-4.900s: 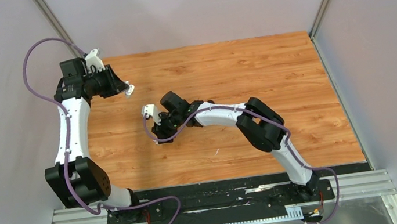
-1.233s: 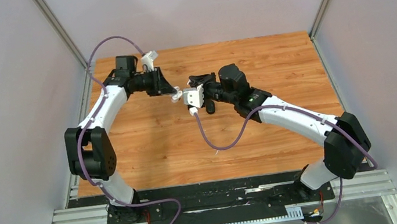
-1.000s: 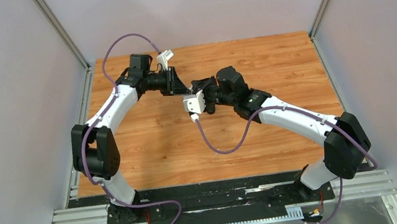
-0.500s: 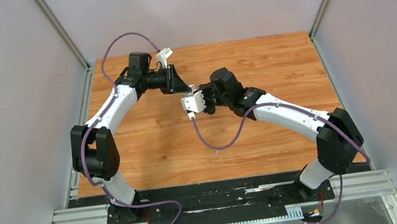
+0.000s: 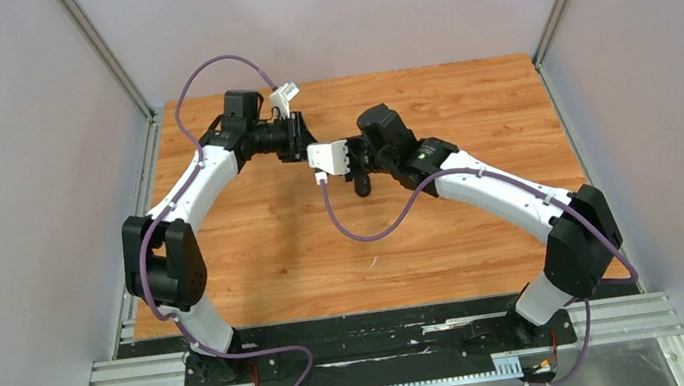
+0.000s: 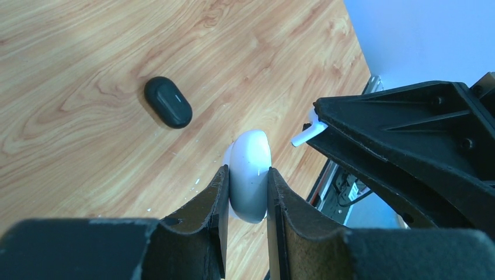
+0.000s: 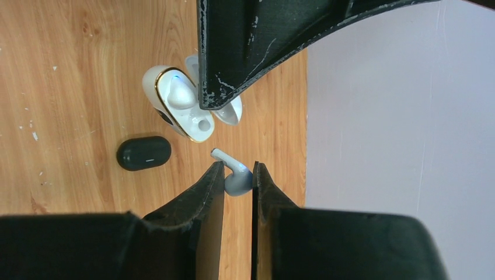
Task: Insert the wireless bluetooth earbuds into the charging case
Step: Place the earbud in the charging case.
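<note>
My left gripper [image 6: 248, 170] is shut on the white charging case [image 6: 251, 169] and holds it above the table. In the right wrist view the case [image 7: 175, 114] is open, with a gold rim. A white shape like an earbud [image 7: 180, 93] sits in one socket. My right gripper [image 7: 238, 169] is shut on a white earbud [image 7: 236, 179], stem pointing toward the case, a short way from it. The earbud's stem [image 6: 304, 135] also shows in the left wrist view. Both grippers meet at the table's back middle [image 5: 312, 149]. The black earbuds are out of view.
A closed black oval case [image 7: 143, 153] lies on the wooden table below the grippers; it also shows in the left wrist view [image 6: 168, 102] and the top view [image 5: 362, 186]. Grey walls stand close on the left, right and back.
Both arms have swung from the left and centre of the table to meet at the back middle. In the last half second the right gripper moved a little up and left, closer to the case.
</note>
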Robot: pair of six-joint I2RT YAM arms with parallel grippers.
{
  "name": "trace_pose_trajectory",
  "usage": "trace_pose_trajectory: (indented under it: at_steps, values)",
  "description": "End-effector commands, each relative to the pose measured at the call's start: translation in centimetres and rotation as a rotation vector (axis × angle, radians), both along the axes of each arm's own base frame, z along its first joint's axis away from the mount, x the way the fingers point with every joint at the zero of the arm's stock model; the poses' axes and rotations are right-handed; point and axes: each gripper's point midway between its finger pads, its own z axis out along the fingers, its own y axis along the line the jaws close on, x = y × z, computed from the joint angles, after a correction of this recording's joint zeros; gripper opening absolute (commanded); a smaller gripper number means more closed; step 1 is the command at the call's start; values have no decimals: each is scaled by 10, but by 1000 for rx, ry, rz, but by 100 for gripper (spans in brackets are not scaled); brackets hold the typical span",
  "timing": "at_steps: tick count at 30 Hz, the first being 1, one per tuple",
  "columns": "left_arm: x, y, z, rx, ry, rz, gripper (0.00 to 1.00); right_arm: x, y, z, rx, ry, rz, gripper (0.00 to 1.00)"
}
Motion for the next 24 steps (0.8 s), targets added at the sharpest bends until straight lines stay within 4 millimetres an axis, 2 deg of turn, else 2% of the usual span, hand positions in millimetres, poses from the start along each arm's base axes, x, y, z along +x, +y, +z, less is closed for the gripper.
trace_pose_trajectory:
  at_steps: [1, 13, 24]
  values:
    - [1, -5, 31, -34, -86, -22, 0, -2, 4, 8, 35, 44, -26, 0]
    - [-5, -11, 38, -85, -98, -73, 0, 12, 13, 3, 23, 55, -57, 0]
    - [-4, -12, 38, -96, -82, -68, 0, 3, 16, -1, -38, 16, 10, 0]
